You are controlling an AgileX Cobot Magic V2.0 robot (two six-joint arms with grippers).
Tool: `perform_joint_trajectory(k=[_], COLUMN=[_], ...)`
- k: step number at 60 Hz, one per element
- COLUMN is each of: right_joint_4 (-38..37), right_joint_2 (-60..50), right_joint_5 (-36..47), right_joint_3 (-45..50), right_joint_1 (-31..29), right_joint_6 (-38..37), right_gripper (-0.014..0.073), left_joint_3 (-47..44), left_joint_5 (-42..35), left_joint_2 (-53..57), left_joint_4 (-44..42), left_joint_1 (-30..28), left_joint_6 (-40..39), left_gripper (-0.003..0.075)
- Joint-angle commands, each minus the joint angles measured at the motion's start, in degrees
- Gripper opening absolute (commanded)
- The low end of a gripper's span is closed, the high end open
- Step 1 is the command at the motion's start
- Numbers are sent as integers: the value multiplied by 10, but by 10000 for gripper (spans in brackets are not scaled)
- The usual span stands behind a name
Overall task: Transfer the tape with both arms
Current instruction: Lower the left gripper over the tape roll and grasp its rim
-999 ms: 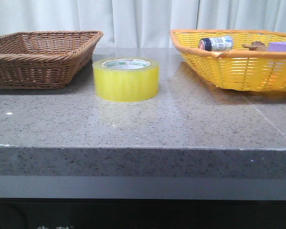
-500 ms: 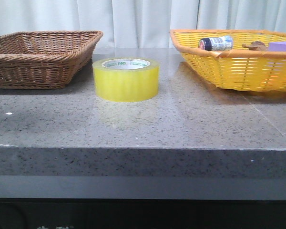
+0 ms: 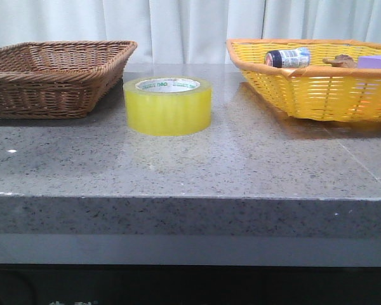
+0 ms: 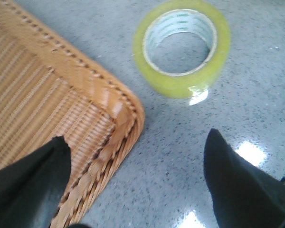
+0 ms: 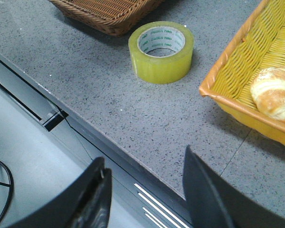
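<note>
1. The tape [image 3: 167, 105] is seen in the front view lying flat on the grey stone table [image 3: 190, 165], core opening upward, between the brown wicker basket [image 3: 54, 76] at the left and the yellow basket [image 3: 317, 79] at the right, nearer the brown one and touching neither. A dark-capped bottle [image 3: 287, 58] and a purple block [image 3: 376, 61] are seen in the yellow basket. No arm is visible in this view.

2. In the left wrist view, the left gripper [image 4: 135, 178] is shown spread wide and empty, one finger over the brown basket's corner, the other over bare table. The tape [image 4: 182, 46] is seen beyond the fingertips, just beside that corner.

3. In the right wrist view, the right gripper [image 5: 145, 187] is shown parted with nothing held, above the table's near edge. The tape [image 5: 161, 51] is well apart from it, and a bread roll [image 5: 274, 92] is seen in the yellow basket [image 5: 228, 97].
</note>
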State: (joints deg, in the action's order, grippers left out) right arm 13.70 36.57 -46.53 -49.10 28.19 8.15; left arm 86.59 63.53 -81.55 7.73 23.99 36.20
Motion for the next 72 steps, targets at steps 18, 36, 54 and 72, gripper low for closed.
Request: perform_joint_trajectory(k=[18,36,54,72], right_joint_4=[4,4,4,4], right_joint_2=[0,0,0,0], right_joint_5=[36,36,36,36], right_joint_3=[-15,-15,-15,-15], right_joint_1=[0,0,0,0], right_joint_6=[3,3,3,3], right_gripper=[381,381,381,381], left_joint_3=[85,124,149,152], left_joint_5=[19,27,29,26], left_joint_2=[-76,-134,-203,-260], left_joint_4=[123,120,86,68], left_joint_1=[5,60,100,103], left_joint_6=[134,174,174,172], left_gripper=[565,565,565,565])
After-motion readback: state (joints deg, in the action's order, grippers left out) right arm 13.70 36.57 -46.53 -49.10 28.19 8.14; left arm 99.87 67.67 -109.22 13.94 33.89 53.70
